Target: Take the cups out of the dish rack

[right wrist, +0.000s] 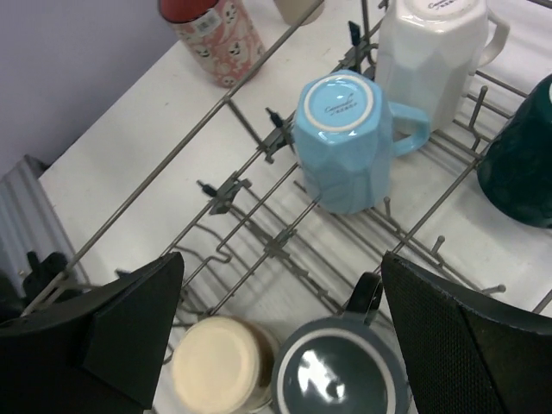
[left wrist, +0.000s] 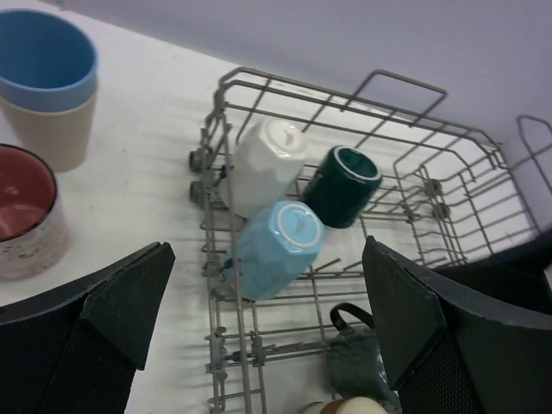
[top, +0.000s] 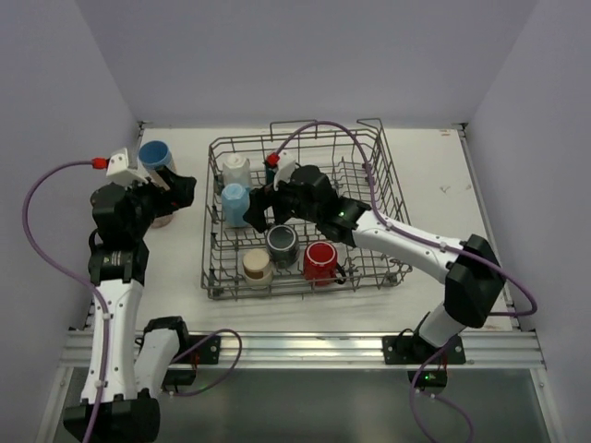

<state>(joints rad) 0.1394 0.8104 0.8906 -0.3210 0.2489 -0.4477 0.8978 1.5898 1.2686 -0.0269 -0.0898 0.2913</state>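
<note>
The grey wire dish rack (top: 214, 242) stands mid-table. In it are a white mug (top: 236, 170), a light blue mug (top: 235, 204), a dark grey mug (top: 282, 245), a red mug (top: 320, 261) and a cream cup (top: 257, 267). A dark teal cup (left wrist: 341, 185) lies beside the white mug (left wrist: 267, 164). My right gripper (top: 263, 210) is open and empty inside the rack, above the dark grey mug (right wrist: 341, 371) and cream cup (right wrist: 216, 362). My left gripper (top: 174, 189) is open and empty over the table left of the rack, facing the light blue mug (left wrist: 276, 246).
On the table left of the rack, a blue cup (left wrist: 43, 56) is stacked in a beige cup (left wrist: 52, 138), and a pink patterned cup (left wrist: 21, 211) stands beside them. Walls close in the table at the back and both sides. The rack has loop handles (top: 371, 125).
</note>
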